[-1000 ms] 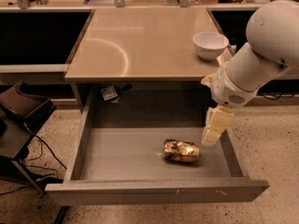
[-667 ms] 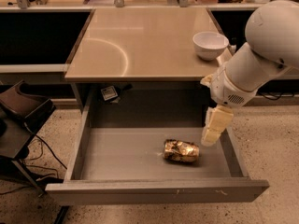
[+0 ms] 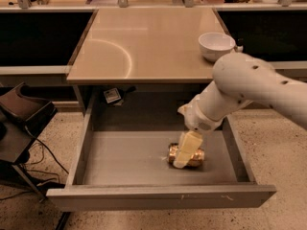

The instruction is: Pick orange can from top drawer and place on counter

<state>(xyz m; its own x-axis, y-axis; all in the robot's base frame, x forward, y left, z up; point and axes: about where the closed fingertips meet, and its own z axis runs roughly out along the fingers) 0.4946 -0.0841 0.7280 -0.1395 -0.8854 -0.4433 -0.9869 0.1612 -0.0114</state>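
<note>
The orange can (image 3: 198,156) lies on its side on the grey bottom of the open top drawer (image 3: 124,159), right of the middle. My gripper (image 3: 182,161) reaches down into the drawer from the right on the white arm and sits directly at the can, covering its middle; both can ends show on either side of it. The beige counter (image 3: 144,42) lies above and behind the drawer.
A white bowl (image 3: 217,45) stands on the counter's right side. Dark shelves flank the counter. A black chair (image 3: 21,114) with cables stands on the floor at the left. A small tag (image 3: 112,95) hangs under the counter.
The arm has swung left and down. The gripper has moved from just right of the can to directly over its middle. The can has not moved.
</note>
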